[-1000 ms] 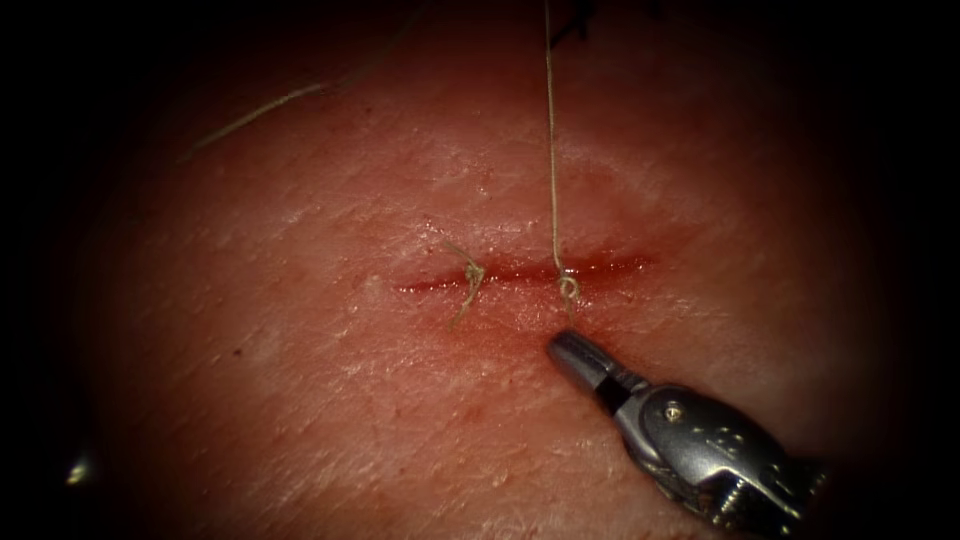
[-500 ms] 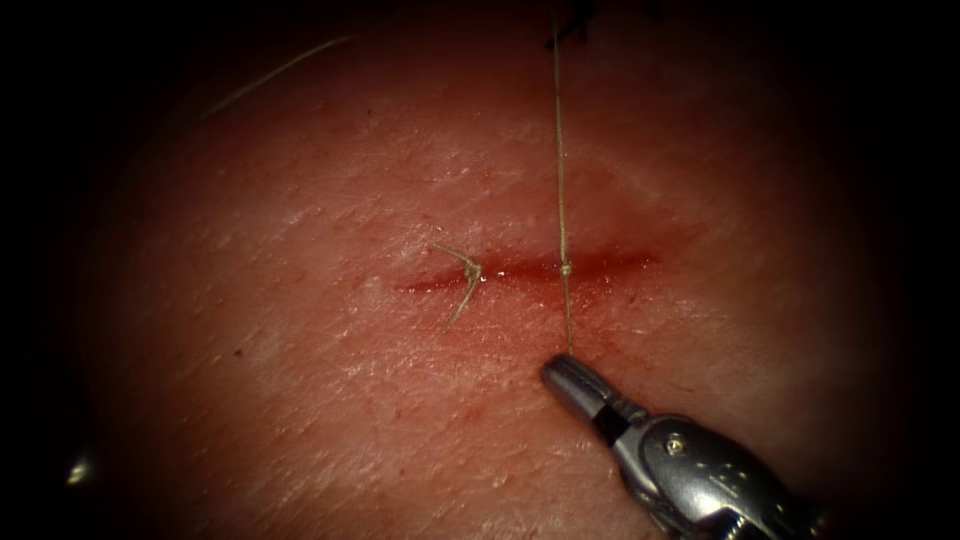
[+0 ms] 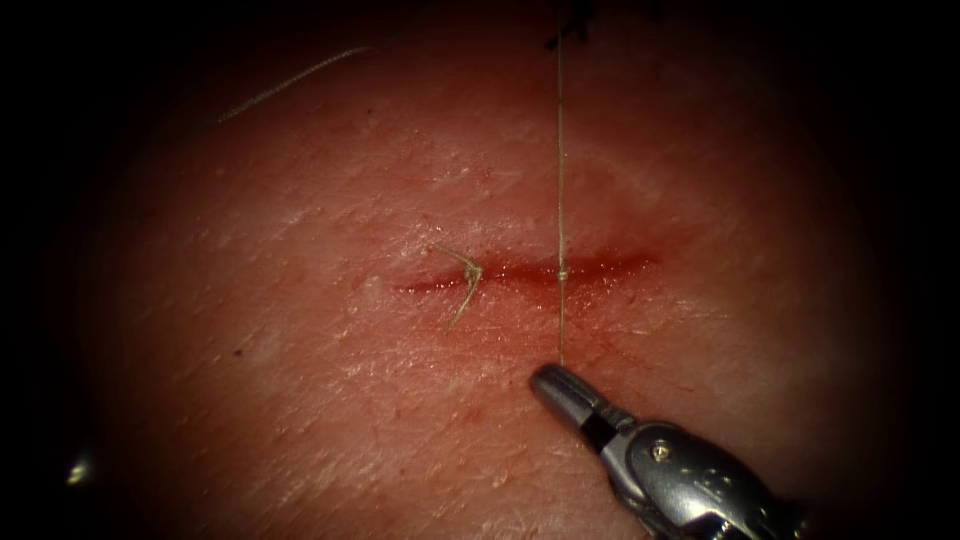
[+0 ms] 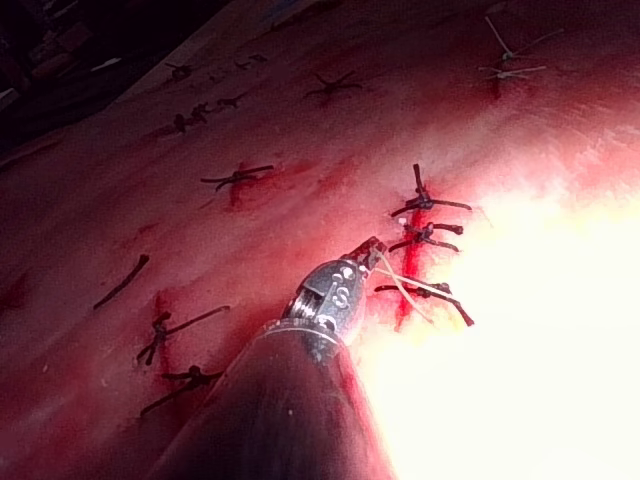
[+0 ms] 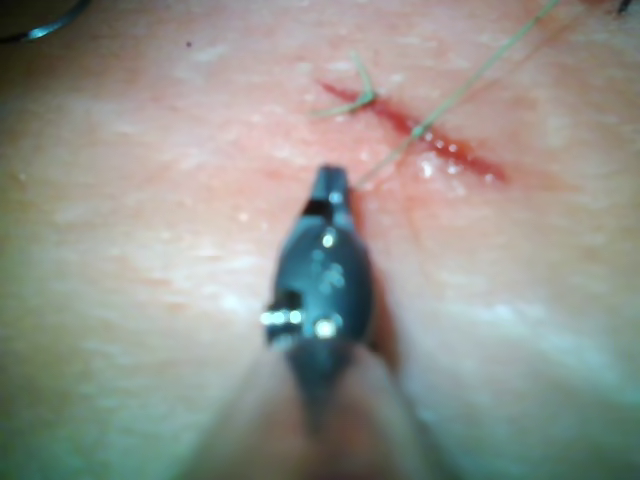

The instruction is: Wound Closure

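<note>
Right end effector point(image 3: 553, 380) grips thread point(image 3: 560, 170) taut thru cut point(image 3: 525, 272).

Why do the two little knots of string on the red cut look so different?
The left knot has short cut ends sticking out loose; the right knot has long thread running straight above and below it. Nothing holds the left knot, while the right knot's thread is gripped by the right tool, its jaws shut. Both sit on the cut in the tissue.
</note>
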Robot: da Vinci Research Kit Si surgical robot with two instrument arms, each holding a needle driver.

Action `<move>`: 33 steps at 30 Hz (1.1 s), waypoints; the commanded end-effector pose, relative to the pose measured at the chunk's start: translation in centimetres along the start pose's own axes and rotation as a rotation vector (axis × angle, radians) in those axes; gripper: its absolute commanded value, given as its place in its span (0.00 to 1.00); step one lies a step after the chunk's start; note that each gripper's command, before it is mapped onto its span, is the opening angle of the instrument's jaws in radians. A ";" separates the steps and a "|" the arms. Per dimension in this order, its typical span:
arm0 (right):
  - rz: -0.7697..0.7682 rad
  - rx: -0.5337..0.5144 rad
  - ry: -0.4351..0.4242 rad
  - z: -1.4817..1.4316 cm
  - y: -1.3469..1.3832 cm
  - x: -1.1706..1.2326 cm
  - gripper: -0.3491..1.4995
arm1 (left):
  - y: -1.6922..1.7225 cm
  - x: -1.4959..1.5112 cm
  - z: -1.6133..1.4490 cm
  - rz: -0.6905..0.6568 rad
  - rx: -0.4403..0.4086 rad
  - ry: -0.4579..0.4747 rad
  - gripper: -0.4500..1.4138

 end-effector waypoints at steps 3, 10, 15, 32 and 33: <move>0.007 0.010 -0.002 0.11 0.04 0.04 0.00 | 0.02 0.05 0.03 0.007 -0.007 0.010 0.00; -0.133 0.128 0.036 0.15 0.15 0.13 0.40 | 0.44 0.41 -0.20 0.013 -0.046 0.027 0.00; -0.134 0.159 0.037 -0.03 0.21 0.21 0.99 | 0.62 0.63 -0.43 0.009 -0.059 0.035 0.00; -0.054 0.510 -0.014 0.02 0.81 1.29 0.73 | 1.27 1.59 -0.93 0.016 -0.098 0.066 0.00; -0.062 0.539 -0.008 0.22 0.89 1.32 0.64 | 1.38 1.64 -0.99 0.019 -0.105 0.067 0.00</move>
